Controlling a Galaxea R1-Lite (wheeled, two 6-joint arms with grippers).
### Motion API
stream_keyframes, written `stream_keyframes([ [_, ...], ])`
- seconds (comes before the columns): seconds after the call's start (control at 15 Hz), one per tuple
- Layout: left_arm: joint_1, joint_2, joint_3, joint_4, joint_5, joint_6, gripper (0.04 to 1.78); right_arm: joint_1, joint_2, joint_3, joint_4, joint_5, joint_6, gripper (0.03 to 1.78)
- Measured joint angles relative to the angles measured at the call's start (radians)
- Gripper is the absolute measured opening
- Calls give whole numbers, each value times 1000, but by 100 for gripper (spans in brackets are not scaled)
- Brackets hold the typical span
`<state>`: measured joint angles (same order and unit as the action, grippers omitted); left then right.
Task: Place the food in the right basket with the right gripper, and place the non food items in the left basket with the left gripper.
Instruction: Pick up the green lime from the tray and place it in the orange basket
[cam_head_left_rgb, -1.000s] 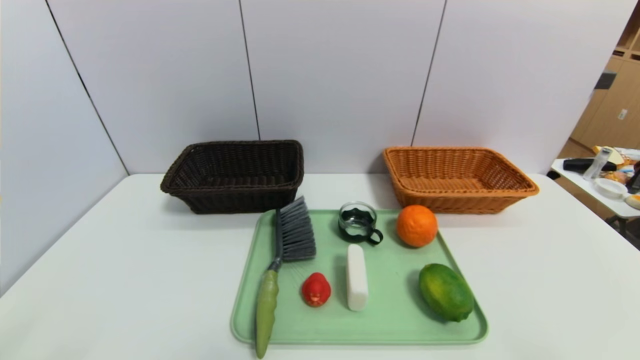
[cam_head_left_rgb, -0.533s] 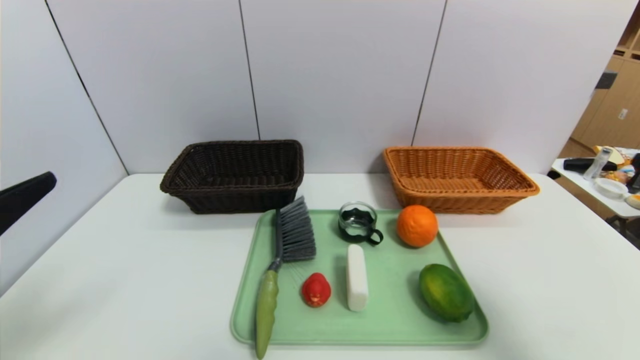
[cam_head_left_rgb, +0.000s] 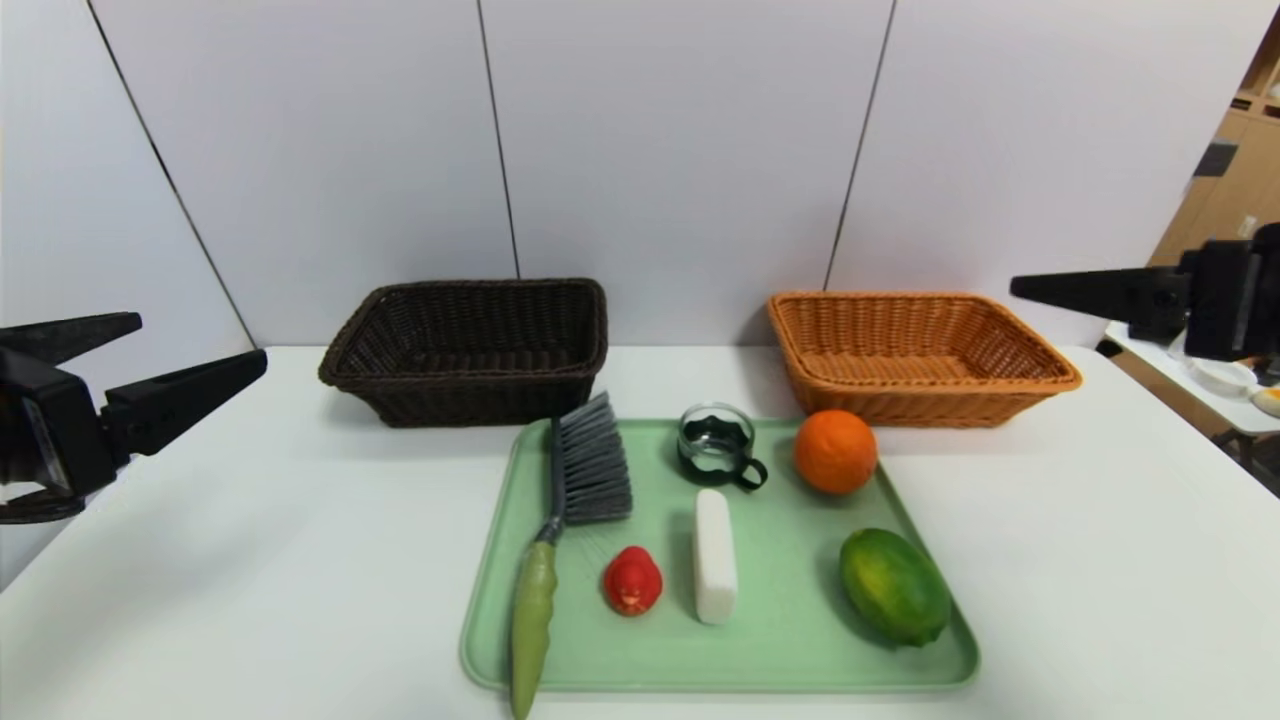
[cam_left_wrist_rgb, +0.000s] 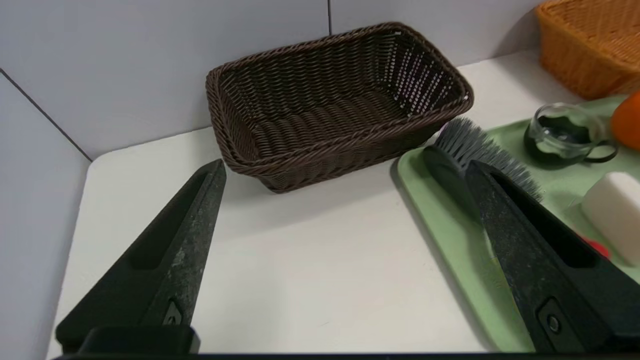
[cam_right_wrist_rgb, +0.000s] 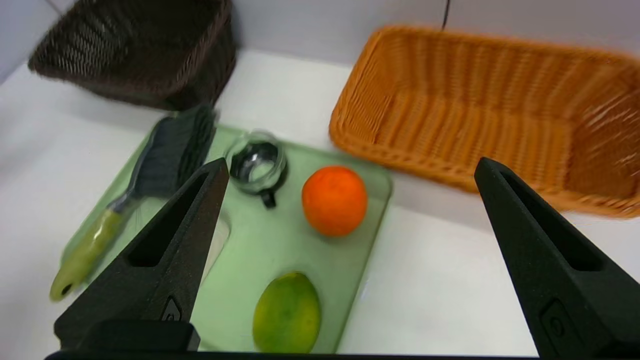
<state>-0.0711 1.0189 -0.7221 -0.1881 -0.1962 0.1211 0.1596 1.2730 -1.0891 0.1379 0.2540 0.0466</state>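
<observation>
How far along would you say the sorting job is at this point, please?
Nothing is sorted yet: the dark brown basket and the orange-tan basket hold nothing. Nothing is in hand either; the left gripper and right gripper hover open at the table's sides. All six items remain on the green tray: orange, green fruit, brush, glass cup, white bar and red toy.

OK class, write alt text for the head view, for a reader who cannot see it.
A green tray on a white table holds a brush, glass cup, white bar, red toy, orange and green fruit. Behind it stand a dark brown basket and an orange-tan basket. The open left gripper and the right gripper hover at the edges.
</observation>
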Motion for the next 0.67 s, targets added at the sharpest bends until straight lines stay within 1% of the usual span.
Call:
stream_keyframes([
  [0.13,-1,13,6,1,7,13,169,34,58,-53,140,-4,-15,170],
  [0.33,-1,21,21,0,61,14,169,85,112,-97,394,-7,-78,170],
  [0.4,-1,23,25,-1,67,14,169,101,131,-103,457,-11,-100,170],
  [0.47,-1,22,29,-3,68,14,169,111,150,-102,491,-32,-136,170],
  [0.6,0,21,33,-7,72,14,169,118,190,-78,494,-104,-240,170],
  [0.67,0,20,35,-6,72,13,169,122,206,-68,494,-120,-277,170],
])
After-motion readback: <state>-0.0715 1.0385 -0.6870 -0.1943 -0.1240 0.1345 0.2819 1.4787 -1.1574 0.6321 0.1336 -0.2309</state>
